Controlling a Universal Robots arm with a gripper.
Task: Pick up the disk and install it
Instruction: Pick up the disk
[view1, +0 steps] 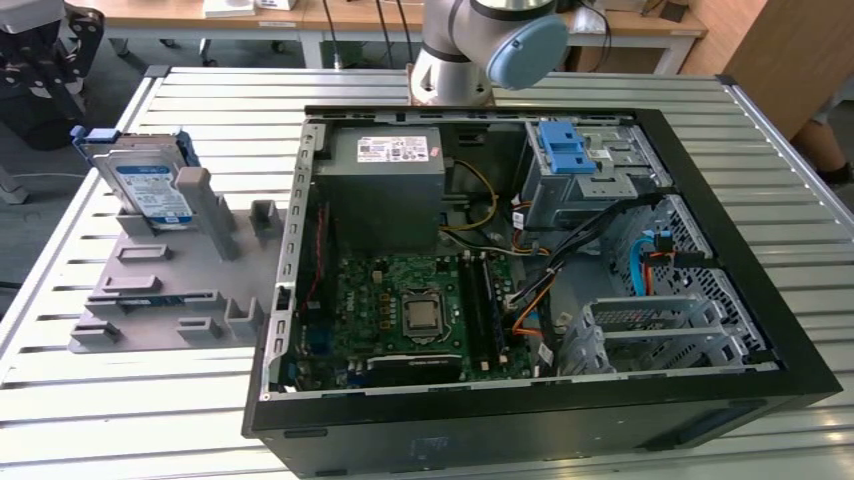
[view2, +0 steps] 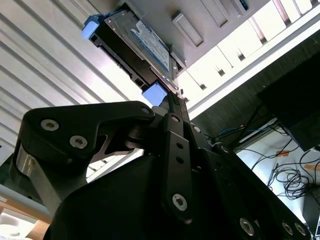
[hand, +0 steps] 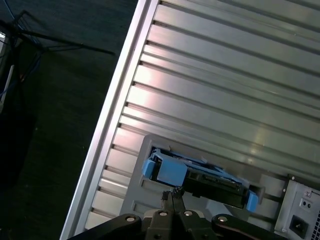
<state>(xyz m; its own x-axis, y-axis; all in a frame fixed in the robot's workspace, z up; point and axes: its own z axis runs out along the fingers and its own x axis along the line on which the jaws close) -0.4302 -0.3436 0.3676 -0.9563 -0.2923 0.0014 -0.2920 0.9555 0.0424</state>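
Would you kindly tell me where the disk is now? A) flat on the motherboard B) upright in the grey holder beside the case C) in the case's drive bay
B: in the exterior view the disk stands upright in the grey holder, outside the computer case, towards that view's left.
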